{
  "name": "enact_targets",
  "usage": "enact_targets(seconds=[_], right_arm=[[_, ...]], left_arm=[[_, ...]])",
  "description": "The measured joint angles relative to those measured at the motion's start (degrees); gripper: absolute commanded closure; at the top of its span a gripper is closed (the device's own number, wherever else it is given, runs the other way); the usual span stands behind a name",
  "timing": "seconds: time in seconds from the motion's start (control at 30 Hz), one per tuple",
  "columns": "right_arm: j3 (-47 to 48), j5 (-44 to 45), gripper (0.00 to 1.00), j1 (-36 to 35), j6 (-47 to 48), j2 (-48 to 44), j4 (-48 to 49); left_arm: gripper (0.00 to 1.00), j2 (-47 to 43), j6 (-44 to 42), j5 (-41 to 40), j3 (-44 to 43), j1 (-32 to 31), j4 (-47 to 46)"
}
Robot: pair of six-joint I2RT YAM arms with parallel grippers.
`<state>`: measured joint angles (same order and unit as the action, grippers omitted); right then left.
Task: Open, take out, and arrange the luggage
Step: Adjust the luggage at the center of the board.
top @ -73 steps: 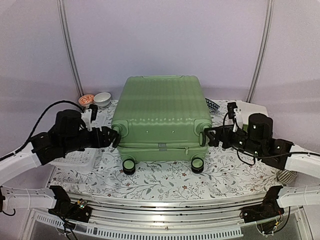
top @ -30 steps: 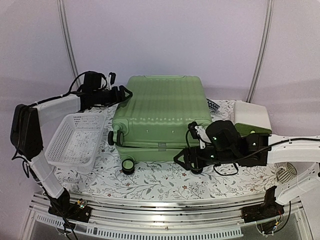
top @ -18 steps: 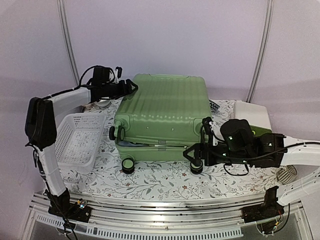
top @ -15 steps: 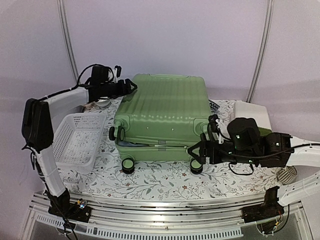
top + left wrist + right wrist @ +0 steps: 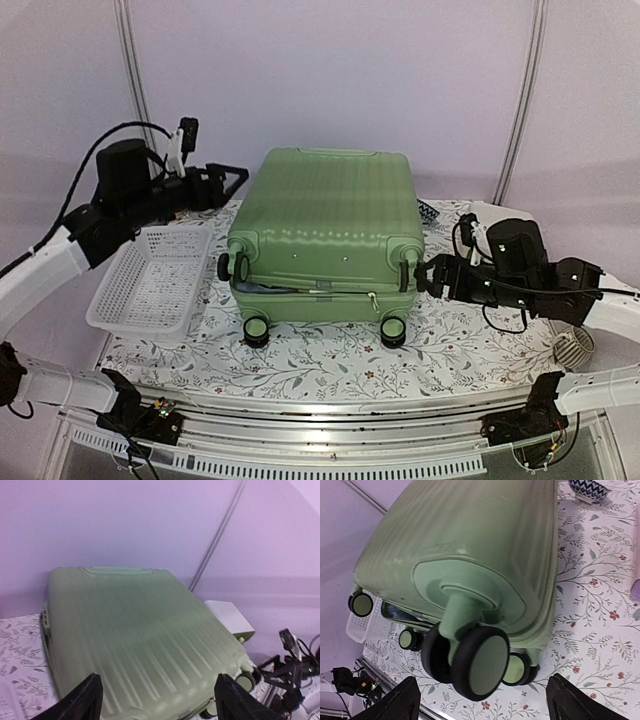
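Left gripper (image 5: 238,180) is held open and empty, near the suitcase's back-left corner. One white perforated basket (image 5: 150,290) is counted. One light-green ribbed hard-shell suitcase (image 5: 325,220) is laid flat mid-tablecloth (image 5: 330,375), front seam slightly gapped, four wheels (image 5: 258,330) counted. Right gripper (image 5: 425,274) is spread open, empty, beside the upper right wheel.

White arms (image 5: 38,277), black joints (image 5: 120,178), looping black cables (image 5: 108,131)

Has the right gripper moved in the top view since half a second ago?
Yes. The right gripper drew back rightward, from above the luggage's bottom right wheel to beside its upper right wheel.
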<state>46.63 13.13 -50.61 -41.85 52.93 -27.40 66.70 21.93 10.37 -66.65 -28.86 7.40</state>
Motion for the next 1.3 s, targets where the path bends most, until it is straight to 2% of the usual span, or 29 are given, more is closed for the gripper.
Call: enact_targets(seconds=[0.23,0.33,0.5,0.67,0.83,1.0,1.3], right_arm=[[2.08,-8.96,0.21,0.17,4.92,9.9,9.25],[4.48,-12.48,0.21,-0.09,6.1,15.98,10.8],[14.25,-12.07,0.2,-4.39,7.93,26.95,8.35],[19.74,-15.21,0.18,-10.73,10.56,33.79,10.6],[18.67,-16.61,0.12,-12.02,11.54,32.39,10.8],[13.2,-14.97,0.1,-11.96,11.89,23.04,10.43],[4.92,-10.45,0.09,-8.46,10.62,9.97,10.25]], left_arm=[[0.26,-12.46,2.78,2.38,22.03,-13.92,-5.27],[0.27,-15.89,4.52,0.48,28.85,-19.76,-7.89],[0.28,-16.68,6.75,-5.4,33.66,-28.24,-11.91],[0.3,-11.19,8.04,-13.33,34.1,-34.49,-14.67],[0.35,-5.29,8.59,-20.5,34.27,-39.36,-16.11],[0.51,-2.14,9.94,-25.33,35.93,-40.37,-20.65],[0.58,7.04,12.46,-27.67,38.53,-40.41,-31.21]])
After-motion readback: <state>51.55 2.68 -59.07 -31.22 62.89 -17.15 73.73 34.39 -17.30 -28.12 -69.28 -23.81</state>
